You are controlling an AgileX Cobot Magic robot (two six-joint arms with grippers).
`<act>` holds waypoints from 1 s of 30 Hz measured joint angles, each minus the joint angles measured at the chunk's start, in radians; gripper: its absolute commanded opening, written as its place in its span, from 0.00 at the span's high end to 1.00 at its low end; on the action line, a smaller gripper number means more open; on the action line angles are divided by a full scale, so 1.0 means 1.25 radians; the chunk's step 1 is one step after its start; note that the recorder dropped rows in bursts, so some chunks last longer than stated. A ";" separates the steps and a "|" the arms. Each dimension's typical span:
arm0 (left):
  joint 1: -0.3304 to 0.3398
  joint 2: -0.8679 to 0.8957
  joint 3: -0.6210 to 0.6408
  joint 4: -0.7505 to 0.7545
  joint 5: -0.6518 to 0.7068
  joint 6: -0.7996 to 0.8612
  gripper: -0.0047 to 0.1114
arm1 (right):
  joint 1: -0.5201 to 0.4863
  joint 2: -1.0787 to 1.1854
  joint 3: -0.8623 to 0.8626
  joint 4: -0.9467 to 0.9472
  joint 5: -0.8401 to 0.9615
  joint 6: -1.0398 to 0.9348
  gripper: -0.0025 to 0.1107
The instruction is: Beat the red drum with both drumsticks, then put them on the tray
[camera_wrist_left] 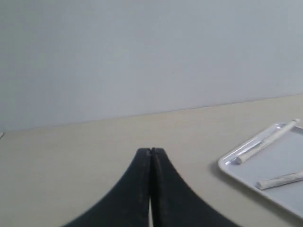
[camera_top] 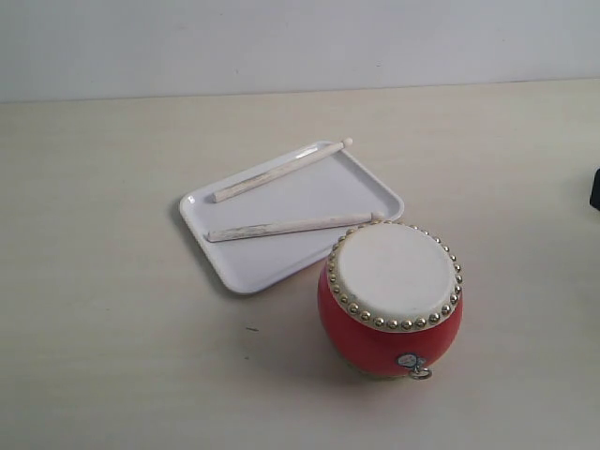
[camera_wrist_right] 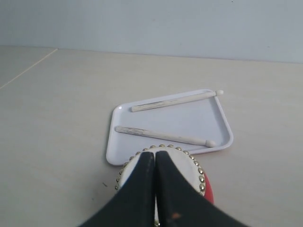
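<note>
The red drum (camera_top: 389,298) stands on the table, cream skin up, just in front of the white tray (camera_top: 281,258). Two pale drumsticks lie on the tray: the far drumstick (camera_top: 279,172) along its back edge, the near drumstick (camera_top: 289,226) across its middle. In the exterior view neither gripper shows. My left gripper (camera_wrist_left: 151,152) is shut and empty over bare table, with the tray (camera_wrist_left: 239,171) off to one side. My right gripper (camera_wrist_right: 155,155) is shut and empty, held in front of the drum (camera_wrist_right: 201,177), with the tray (camera_wrist_right: 189,120) and both sticks beyond it.
A pale wall runs along the table's back edge. A dark object (camera_top: 594,190) shows at the right border of the exterior view. A small dark speck (camera_top: 250,328) lies on the table left of the drum.
</note>
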 measured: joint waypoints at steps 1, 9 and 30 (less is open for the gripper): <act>0.014 0.000 0.021 -0.016 -0.019 -0.002 0.96 | 0.000 0.000 0.000 0.000 0.000 0.000 0.98; 0.078 0.000 0.048 -0.009 -0.010 0.033 0.96 | 0.000 -0.003 0.000 0.006 0.002 0.000 0.98; 0.081 0.000 0.048 0.254 -0.027 -0.384 0.96 | 0.000 -0.006 0.000 0.006 0.002 0.000 0.98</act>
